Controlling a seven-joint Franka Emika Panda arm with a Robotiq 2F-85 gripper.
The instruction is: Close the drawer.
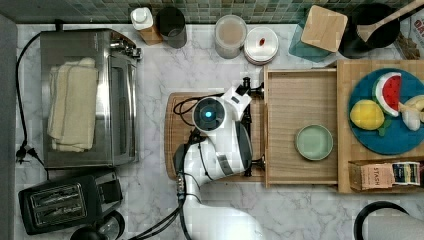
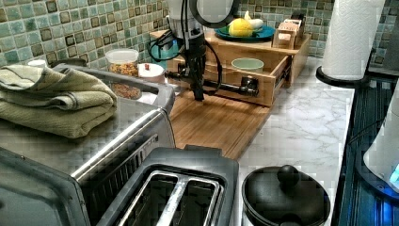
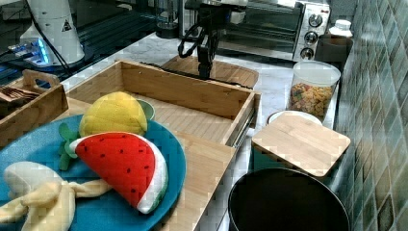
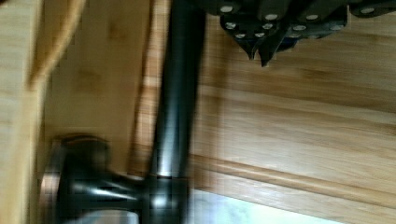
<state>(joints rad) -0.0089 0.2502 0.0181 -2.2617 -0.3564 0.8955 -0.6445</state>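
The light-wood drawer (image 1: 300,95) stands pulled out from its wooden cabinet, toward the top view's left, with a green bowl (image 1: 313,142) inside it. Its black bar handle (image 2: 226,86) runs across the front panel on two black mounts. My gripper (image 2: 199,96) points straight down just in front of that handle, over the cutting board (image 2: 216,122). In the wrist view the handle (image 4: 177,93) lies beside the gripper (image 4: 262,58), whose fingertips are together with nothing between them. The right view has the gripper (image 3: 204,72) just beyond the drawer's (image 3: 192,91) front panel.
A blue plate of toy fruit (image 1: 390,110) and a tea box sit on top of the cabinet. A toaster oven (image 1: 85,95) with folded towels and a black toaster (image 1: 60,200) stand at the top view's left. Jars (image 1: 230,35) line the tiled back wall.
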